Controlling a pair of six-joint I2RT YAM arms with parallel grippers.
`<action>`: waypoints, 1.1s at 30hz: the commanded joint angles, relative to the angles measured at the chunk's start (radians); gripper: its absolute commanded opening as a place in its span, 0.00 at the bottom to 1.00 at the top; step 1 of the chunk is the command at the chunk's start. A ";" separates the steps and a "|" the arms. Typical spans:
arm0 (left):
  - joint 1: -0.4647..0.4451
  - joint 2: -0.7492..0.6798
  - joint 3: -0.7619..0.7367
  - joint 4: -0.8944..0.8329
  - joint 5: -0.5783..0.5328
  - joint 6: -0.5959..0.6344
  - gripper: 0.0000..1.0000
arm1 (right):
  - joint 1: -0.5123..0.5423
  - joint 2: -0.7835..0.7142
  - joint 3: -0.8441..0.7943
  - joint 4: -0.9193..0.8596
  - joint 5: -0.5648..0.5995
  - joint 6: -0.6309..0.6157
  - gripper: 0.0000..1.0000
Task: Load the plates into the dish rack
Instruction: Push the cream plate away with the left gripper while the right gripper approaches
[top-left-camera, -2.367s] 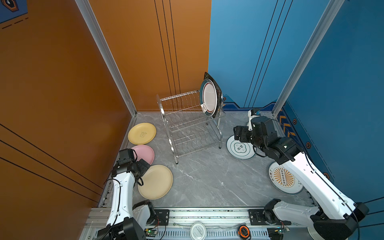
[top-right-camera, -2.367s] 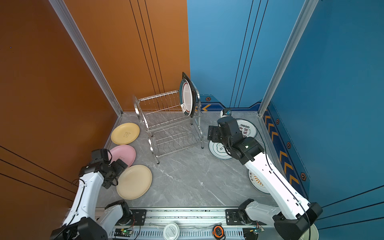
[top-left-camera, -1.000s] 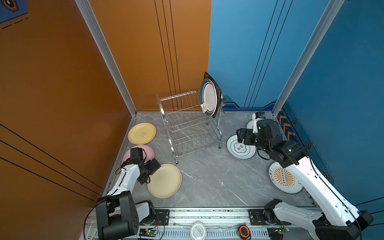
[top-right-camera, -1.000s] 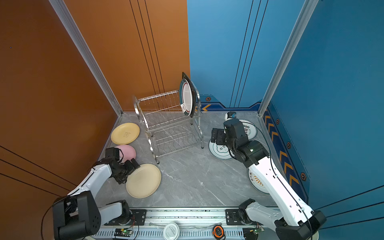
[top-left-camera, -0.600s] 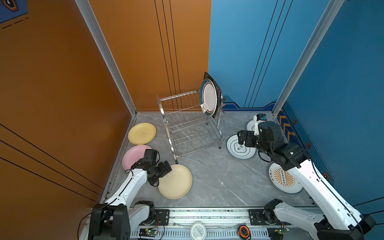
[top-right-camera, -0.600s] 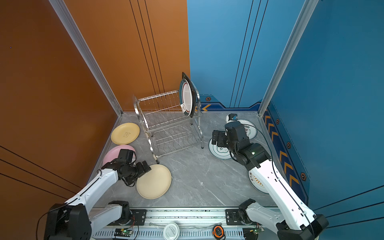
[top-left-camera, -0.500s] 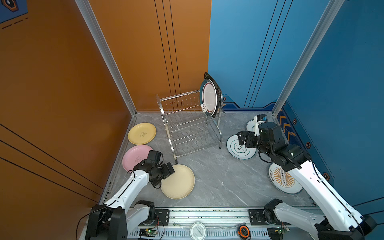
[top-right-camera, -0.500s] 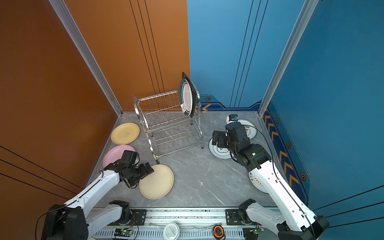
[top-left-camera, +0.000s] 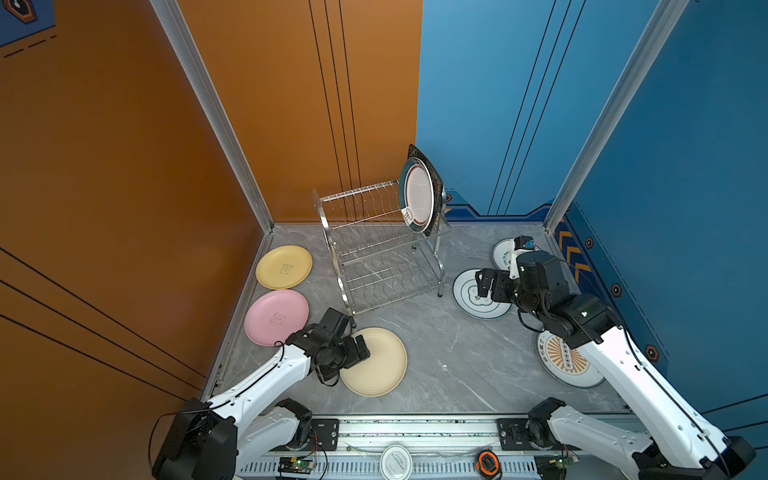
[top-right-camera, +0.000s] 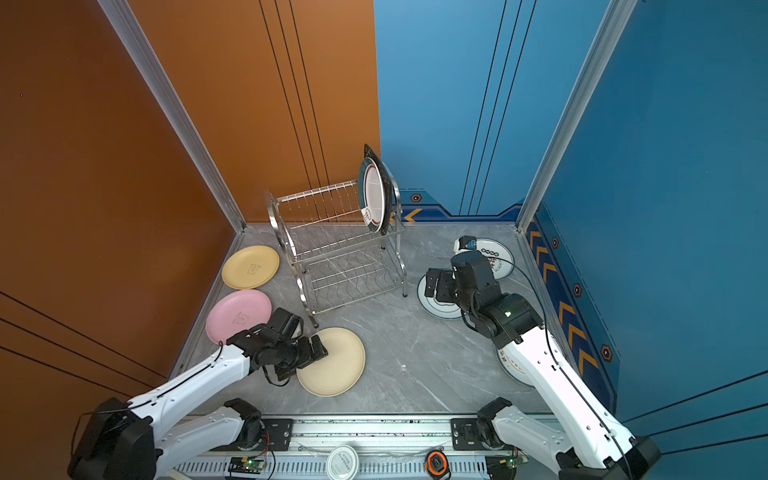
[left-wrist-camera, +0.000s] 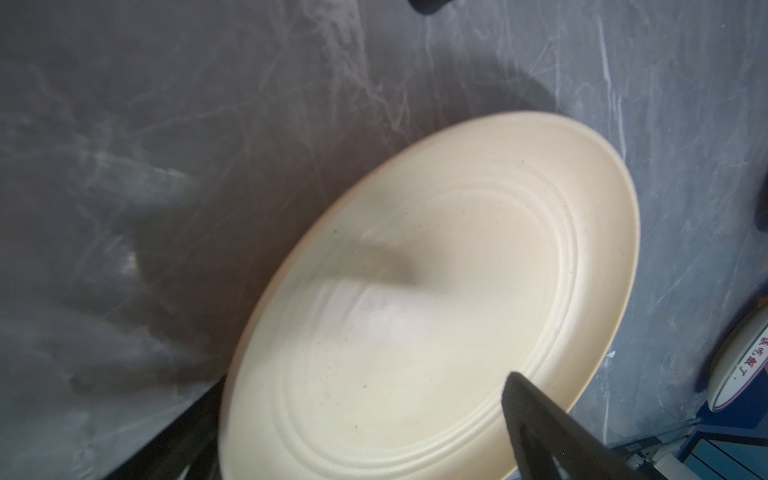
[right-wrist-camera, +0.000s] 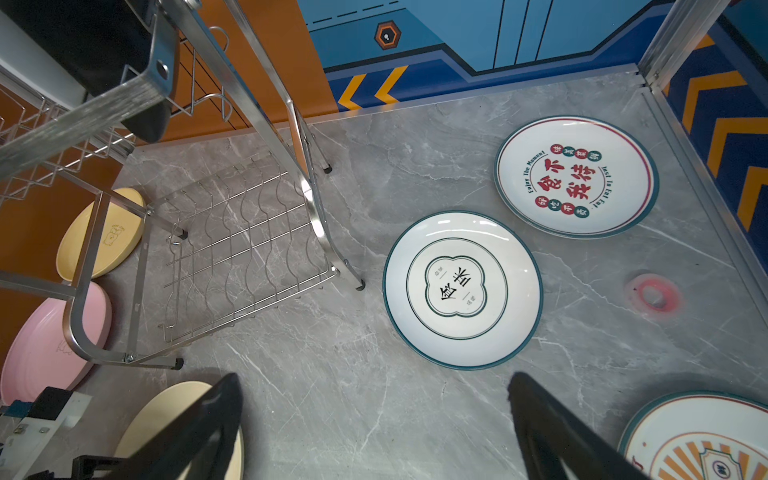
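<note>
Left hand (top-left-camera: 360, 348) is low at the left rim of the beige plate (top-left-camera: 380, 365), jaws spread wide. In the left wrist view one finger (left-wrist-camera: 540, 419) is over the plate's face and the other is off the rim. It's blurred, so I can't tell if either touches, but they aren't closed on it. The beige plate lies flat on the worktop (top-left-camera: 440, 357), its far edge near the front left foot of the dish rack (top-left-camera: 374, 253). The pink plate (top-left-camera: 274, 316) and yellow plate (top-left-camera: 284, 267) lie flat just beside each other along the left wall edge, and my left arm crosses the pink one's near rim. Two plates stand upright at the right end of the rack's upper tier: a white green-rimmed plate (top-left-camera: 417, 195) with the black square plate (top-left-camera: 436, 183) behind it. Open slots run from them to the left end frame. Right hand (top-left-camera: 483, 286) is fully open and empty, hanging over the emblem plate (right-wrist-camera: 462, 289). The character plate (right-wrist-camera: 575, 176) is flat near the back right corner. The sunburst plate (top-left-camera: 561, 363) is by the right wall, partly under my right arm. Bare worktop runs between the beige plate and the right-side plates, in front of the rack.
</note>
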 joint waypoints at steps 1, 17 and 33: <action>0.009 -0.047 -0.014 -0.065 -0.053 0.016 1.00 | 0.002 -0.045 -0.036 -0.033 -0.025 0.034 1.00; 0.037 0.004 -0.014 -0.051 -0.045 0.136 0.90 | 0.032 -0.161 -0.278 -0.025 -0.195 0.243 1.00; 0.022 0.018 -0.039 -0.046 -0.068 0.142 0.41 | 0.070 -0.168 -0.337 0.007 -0.196 0.294 1.00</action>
